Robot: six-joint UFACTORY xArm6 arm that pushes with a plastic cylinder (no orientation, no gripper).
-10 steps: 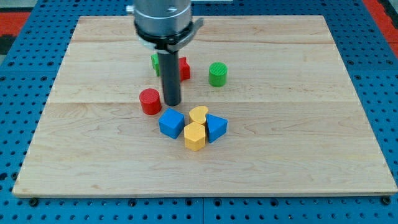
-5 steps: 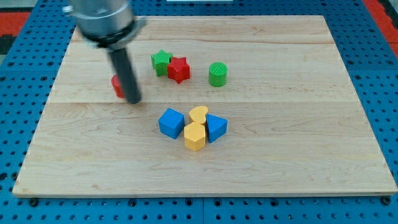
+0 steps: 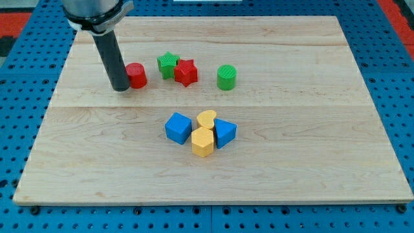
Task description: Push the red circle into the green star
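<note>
Wooden board (image 3: 323, 129): my tip (image 3: 121, 88) touches one red circle (image 3: 136, 75), near one green star (image 3: 167, 64).

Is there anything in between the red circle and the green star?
No, only bare wood. In the camera view the red circle sits left of the green star, with my tip pressed against the circle's left side.

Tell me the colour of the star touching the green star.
Red: the red star sits against the green star on its right in the camera view.
</note>
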